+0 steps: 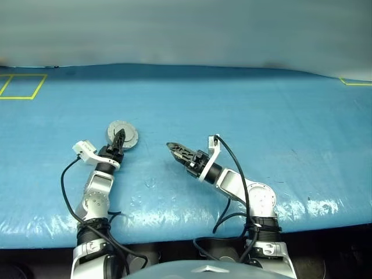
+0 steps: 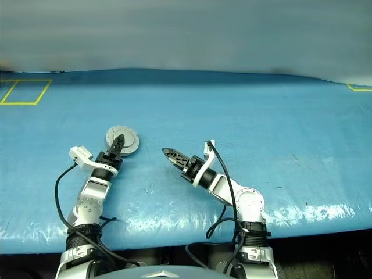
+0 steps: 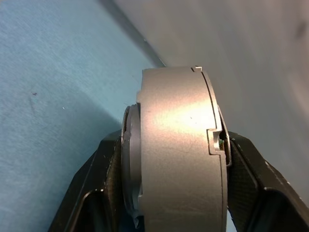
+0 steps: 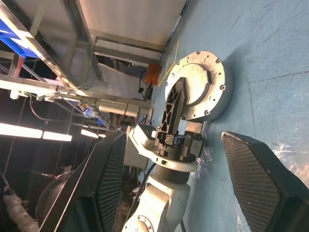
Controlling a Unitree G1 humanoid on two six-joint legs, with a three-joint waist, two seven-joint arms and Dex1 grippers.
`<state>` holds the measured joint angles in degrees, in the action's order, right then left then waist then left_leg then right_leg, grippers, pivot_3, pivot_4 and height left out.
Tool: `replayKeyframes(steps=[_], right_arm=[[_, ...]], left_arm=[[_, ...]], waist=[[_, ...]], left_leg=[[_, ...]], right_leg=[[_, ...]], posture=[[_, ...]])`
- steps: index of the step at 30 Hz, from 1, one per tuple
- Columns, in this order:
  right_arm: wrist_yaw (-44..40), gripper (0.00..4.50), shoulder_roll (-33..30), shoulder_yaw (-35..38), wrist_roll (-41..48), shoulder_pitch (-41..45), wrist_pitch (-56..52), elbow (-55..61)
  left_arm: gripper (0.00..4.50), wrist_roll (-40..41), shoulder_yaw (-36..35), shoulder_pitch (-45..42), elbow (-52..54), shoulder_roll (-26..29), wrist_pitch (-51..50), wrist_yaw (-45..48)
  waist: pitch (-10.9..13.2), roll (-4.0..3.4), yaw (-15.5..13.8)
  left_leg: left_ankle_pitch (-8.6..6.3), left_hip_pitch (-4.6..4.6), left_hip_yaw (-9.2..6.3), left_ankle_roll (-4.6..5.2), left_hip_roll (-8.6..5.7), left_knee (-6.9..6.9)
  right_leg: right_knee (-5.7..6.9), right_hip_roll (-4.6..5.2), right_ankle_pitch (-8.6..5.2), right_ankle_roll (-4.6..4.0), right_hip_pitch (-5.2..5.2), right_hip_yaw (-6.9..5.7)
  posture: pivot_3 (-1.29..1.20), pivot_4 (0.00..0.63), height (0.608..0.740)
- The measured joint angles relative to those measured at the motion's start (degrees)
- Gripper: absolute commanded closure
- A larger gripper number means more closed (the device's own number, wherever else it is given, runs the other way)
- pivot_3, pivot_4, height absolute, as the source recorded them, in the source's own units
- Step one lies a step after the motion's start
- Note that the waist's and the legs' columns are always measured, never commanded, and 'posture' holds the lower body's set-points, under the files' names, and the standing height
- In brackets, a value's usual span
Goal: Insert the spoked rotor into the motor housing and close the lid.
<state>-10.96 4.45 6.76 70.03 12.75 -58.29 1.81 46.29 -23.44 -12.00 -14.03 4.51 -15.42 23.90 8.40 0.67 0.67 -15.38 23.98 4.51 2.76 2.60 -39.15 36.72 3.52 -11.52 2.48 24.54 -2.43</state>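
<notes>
The motor housing [image 1: 123,134] is a round grey-silver disc on the blue table, left of centre. Its lid [image 4: 198,87] is folded down on it, plain studded face up. My left gripper [image 1: 119,139] is shut on the housing across its thickness, with one black finger [image 4: 175,104] lying over the lid. In the left wrist view the housing [image 3: 178,145] stands edge-on between both fingers. I cannot tell whether it rests on the table or hangs just above it. My right gripper [image 1: 174,150] is open and empty, a short way to the housing's right and pointing toward it. The spoked rotor is hidden.
The blue table cover [image 1: 244,116] stretches wide around both arms. A yellow taped square [image 1: 22,86] marks the far left corner, and a yellow mark [image 1: 354,82] sits at the far right. The table's front edge [image 1: 174,224] runs just before the robot.
</notes>
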Motion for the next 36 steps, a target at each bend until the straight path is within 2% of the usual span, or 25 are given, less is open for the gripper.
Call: replayKeyframes(steps=[1, 4, 11, 19, 23, 27, 29, 32, 36], right_arm=[[0.00, 1.19, -0.01, -0.06, -0.06, -0.03, 0.24, 0.17], [-0.01, 1.16, -0.10, -0.51, -0.19, -0.44, 0.32, 0.56], [-1.89, 1.16, -0.22, -2.17, -1.45, -1.19, 0.31, 0.57], [-3.04, 1.16, -0.22, -3.61, -3.40, -0.96, 0.79, 0.58], [-4.85, 1.16, -1.56, -5.03, -8.17, -2.15, 4.84, 4.21], [-5.47, 1.16, -5.63, -10.92, -21.81, -4.98, 14.81, 11.02], [-3.51, 1.16, -5.23, -11.41, -27.53, -6.62, 19.85, 11.76], [-0.73, 1.16, -7.95, -13.39, -38.03, -8.69, 26.75, 11.88], [1.14, 1.16, -10.11, -16.18, -48.11, -11.51, 32.21, 11.67]], left_arm=[[1.94, 0.01, -0.05, -0.01, 0.00, -0.10, -0.18, -0.08], [1.20, -0.50, -0.79, -0.03, -0.03, -0.13, 0.26, -1.41], [1.20, -4.95, -6.49, -0.73, -0.86, 1.21, 10.33, -8.26], [1.20, -5.55, -7.42, 3.19, 1.73, 3.83, 10.68, -7.07], [1.20, -4.64, -2.39, 8.13, 14.37, 4.16, 9.02, -2.28], [1.20, -9.93, 9.91, 12.56, 26.99, 8.39, 6.74, 3.17], [1.20, -12.46, 14.12, 13.68, 28.65, 8.92, 6.26, 4.74], [1.20, -18.14, 19.62, 16.48, 28.41, 8.25, 8.26, 5.05], [1.20, -22.01, 21.98, 18.85, 25.14, 5.48, 10.76, 4.08]], waist=[[0.00, 0.00, 0.02], [-0.01, 0.01, 0.09], [-0.02, 0.02, 0.62], [-0.03, 0.08, 0.45], [-0.03, 0.08, 0.28], [-0.04, 0.05, 0.12], [-0.03, 0.01, 0.27], [-0.03, 0.01, 0.48], [-0.02, 0.01, 0.52]], left_leg=[[0.00, -0.02, 0.00, 0.00, 0.00, 0.00], [0.00, -0.07, 0.00, -0.01, 0.01, 0.01], [0.03, -0.10, 0.00, -0.05, 0.05, 0.03], [0.00, -0.05, 0.04, 0.00, 0.03, 0.01], [0.00, -0.04, 0.03, -0.02, 0.03, 0.03], [-0.01, -0.12, 0.12, -0.02, 0.01, 0.04], [0.01, -0.17, 0.19, -0.07, 0.04, 0.05], [0.03, -0.20, 0.24, -0.09, 0.05, 0.06], [0.04, -0.19, 0.26, -0.11, 0.09, 0.08]], right_leg=[[0.01, 0.00, 0.00, 0.00, -0.01, 0.00], [0.05, -0.02, -0.01, -0.03, -0.02, 0.01], [0.09, -0.08, 0.00, -0.08, -0.01, 0.01], [0.02, 0.03, 0.02, -0.03, -0.01, 0.01], [0.02, 0.07, 0.00, -0.07, 0.00, 0.01], [0.01, 0.06, -0.20, -0.40, -0.02, 0.06], [0.07, 0.02, -0.21, -0.41, 0.02, 0.11], [0.07, 0.00, -0.25, -0.42, 0.04, 0.12], [0.11, -0.02, -0.29, -0.45, 0.09, 0.13]], posture=[[0.00, 0.150, 0.740], [0.00, 0.150, 0.740], [0.00, 0.150, 0.740], [0.00, 0.150, 0.740], [0.00, 0.150, 0.740], [0.00, 0.150, 0.740], [0.00, 0.150, 0.740], [0.00, 0.150, 0.740], [0.00, 0.150, 0.740]])
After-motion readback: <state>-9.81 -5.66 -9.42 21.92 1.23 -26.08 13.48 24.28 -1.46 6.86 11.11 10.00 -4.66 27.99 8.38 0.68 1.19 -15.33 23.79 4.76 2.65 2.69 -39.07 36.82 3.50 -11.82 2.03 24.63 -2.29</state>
